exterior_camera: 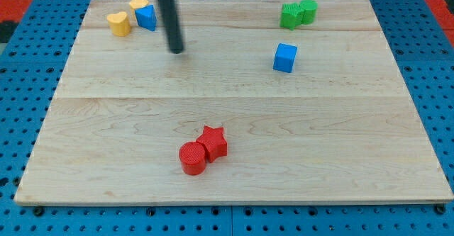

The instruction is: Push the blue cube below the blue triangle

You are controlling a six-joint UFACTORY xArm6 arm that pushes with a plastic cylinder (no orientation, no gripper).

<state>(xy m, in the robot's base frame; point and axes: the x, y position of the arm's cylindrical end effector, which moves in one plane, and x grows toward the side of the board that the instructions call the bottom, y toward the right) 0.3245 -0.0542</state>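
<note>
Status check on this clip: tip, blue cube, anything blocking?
My tip on bare board, right-below blue triangle. Blue cube far right, untouched. Path between clear.

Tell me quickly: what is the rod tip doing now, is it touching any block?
My tip: touches nothing, just right of and below the blue triangle; blue cube far right.
</note>
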